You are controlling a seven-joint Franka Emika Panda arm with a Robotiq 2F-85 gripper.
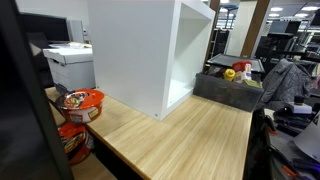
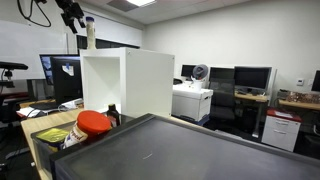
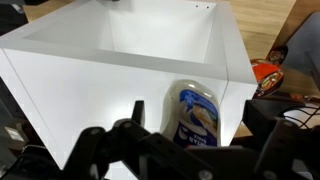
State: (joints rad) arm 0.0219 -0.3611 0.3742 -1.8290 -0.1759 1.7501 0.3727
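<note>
The room is an office or lab with desks, monitors (image 2: 250,78) and a white box (image 1: 68,62) at the back. In front is a light wooden tabletop (image 1: 190,140), and on it stands a tall white cabinet (image 1: 130,50) with one open side. Beside the cabinet are some red bowls (image 1: 82,100), and at the far end there is a grey bin (image 1: 228,88) with colourful small things inside.

On the top of the cabinet is a pale bottle (image 2: 90,38) with a blue label. In an exterior view it seems to stand upright. In the wrist view the bottle (image 3: 197,115) is close to the front edge of the top panel. The hand (image 2: 76,20) hangs just above and a little beside the bottle. Its fingers are spread wide, nothing is between them, and they do not touch the bottle.

In my judgement the main risk is the place of the bottle. It is narrow, tall and near the edge, so a finger that meets it from the side could tip it, and then it may roll off the cabinet down to the tabletop. If the hand is not centred over the bottle, one finger could land on the cap or strike the hard panel. The body looks smooth and rounded, so a shallow pinch may slip.
</note>
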